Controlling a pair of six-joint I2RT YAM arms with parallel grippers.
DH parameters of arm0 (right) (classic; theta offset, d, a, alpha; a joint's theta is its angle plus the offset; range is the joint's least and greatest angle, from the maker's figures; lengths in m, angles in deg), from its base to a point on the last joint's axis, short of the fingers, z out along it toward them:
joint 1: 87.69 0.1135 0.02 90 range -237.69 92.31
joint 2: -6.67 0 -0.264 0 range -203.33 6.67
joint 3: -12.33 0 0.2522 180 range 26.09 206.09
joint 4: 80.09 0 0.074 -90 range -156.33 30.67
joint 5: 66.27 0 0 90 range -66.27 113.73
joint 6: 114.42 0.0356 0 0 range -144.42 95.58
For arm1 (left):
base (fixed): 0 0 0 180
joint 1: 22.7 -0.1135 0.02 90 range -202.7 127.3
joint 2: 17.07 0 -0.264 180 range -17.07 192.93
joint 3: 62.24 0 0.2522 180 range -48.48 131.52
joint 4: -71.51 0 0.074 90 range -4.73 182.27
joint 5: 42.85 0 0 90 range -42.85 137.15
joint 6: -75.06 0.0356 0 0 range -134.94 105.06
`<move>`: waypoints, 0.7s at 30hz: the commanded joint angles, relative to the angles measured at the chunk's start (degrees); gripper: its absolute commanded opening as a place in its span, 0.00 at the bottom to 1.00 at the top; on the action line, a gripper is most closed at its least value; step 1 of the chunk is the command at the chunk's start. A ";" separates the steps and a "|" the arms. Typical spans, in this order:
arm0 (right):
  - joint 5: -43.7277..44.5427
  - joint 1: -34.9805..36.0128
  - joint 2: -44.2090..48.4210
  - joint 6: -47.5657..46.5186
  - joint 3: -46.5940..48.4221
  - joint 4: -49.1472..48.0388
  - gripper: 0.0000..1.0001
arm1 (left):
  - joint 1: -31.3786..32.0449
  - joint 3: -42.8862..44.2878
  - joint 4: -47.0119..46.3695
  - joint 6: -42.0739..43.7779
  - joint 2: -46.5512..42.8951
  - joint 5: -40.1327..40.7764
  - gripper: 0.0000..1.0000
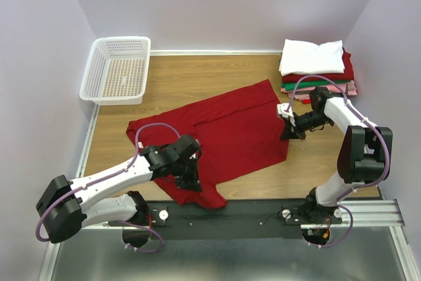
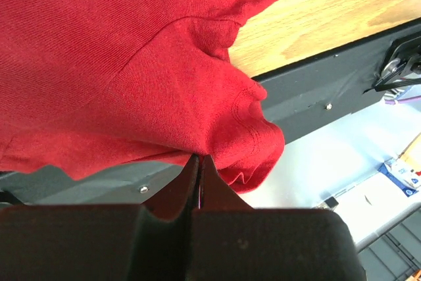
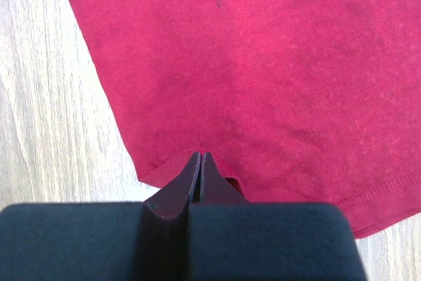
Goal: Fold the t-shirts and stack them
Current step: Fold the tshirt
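A large dark red t-shirt lies spread across the wooden table, with one sleeve drooping over the near edge. My left gripper is at the shirt's near-left part. Its jaws are shut, pinching the cloth by that sleeve. My right gripper is at the shirt's right edge, shut on the hem, where a small curl of cloth lifts beside the fingers. A stack of folded t-shirts sits at the back right, white on top, then dark red, green and pink.
A white mesh basket stands at the back left by the wall. A black rail runs along the table's near edge, holding the arm bases. Walls close in on the left, back and right.
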 commanded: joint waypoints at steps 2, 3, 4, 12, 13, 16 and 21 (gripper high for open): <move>-2.22 0.12 0.92 -0.99 -1.07 0.02 0.00 | -0.37 -0.56 0.77 0.93 -0.85 -1.59 0.00; -2.31 0.12 0.92 -1.07 -1.07 0.02 0.00 | -0.37 -0.65 1.03 0.93 -0.68 -1.67 0.00; -2.31 0.12 0.92 -1.07 -1.15 -0.07 0.01 | -0.37 -0.91 1.47 1.10 -0.50 -1.94 0.00; -2.92 0.12 0.84 -1.43 -1.33 0.02 0.00 | -0.37 -1.35 2.79 3.73 2.22 -3.17 0.02; -3.01 0.12 0.84 -1.43 -1.42 -0.07 0.00 | -0.37 -1.18 3.14 3.91 2.57 -3.34 0.02; -3.27 0.12 0.84 -1.69 -1.68 -0.07 0.00 | -0.37 -0.91 3.15 5.14 4.42 -3.43 0.03; -3.36 0.12 0.84 -1.87 -1.95 -0.07 0.00 | -0.37 -0.91 2.01 6.55 6.52 -4.66 0.09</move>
